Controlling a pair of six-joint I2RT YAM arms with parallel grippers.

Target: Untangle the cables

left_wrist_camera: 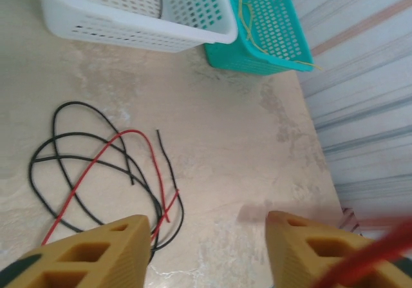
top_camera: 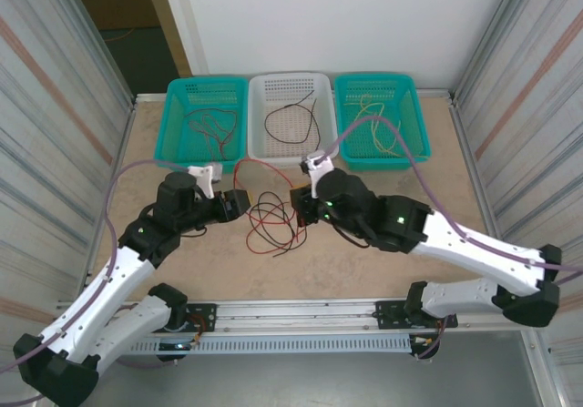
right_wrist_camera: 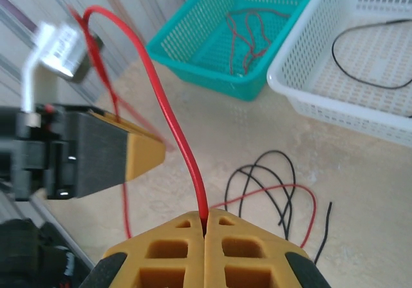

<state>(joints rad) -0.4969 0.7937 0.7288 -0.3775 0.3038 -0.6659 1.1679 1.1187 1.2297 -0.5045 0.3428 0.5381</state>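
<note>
**Material.** The cables (top_camera: 273,221) are thin insulated wire: light, limp, and just springy enough to hold loose loops. I expect them to slip through a slack pinch and to drag their neighbours wherever strands cross. The best hold is probably near a free end, or on a stretch clear of crossings, then a slow pull along the strand's own line.

**Location.** Crossed black and red loops lie on the table (top_camera: 328,266) between the two arms, near the front of the white basket (top_camera: 290,77). Sorted strands sit in baskets: red in the left teal basket (top_camera: 206,83), black in the white one, yellow in the right teal basket (top_camera: 375,78).

**Right gripper** (right_wrist_camera: 206,216). Its fingers are pressed together on the red cable (right_wrist_camera: 168,114), which arcs up and away toward the other arm. The wrist is raised and aimed across the table.

**Left gripper** (left_wrist_camera: 206,222). Its fingers are parted with bare table between them and nothing pinched. The red cable runs, blurred, across the outside of one finger. The arm is folded inward and faces the right one over the loops.
</note>
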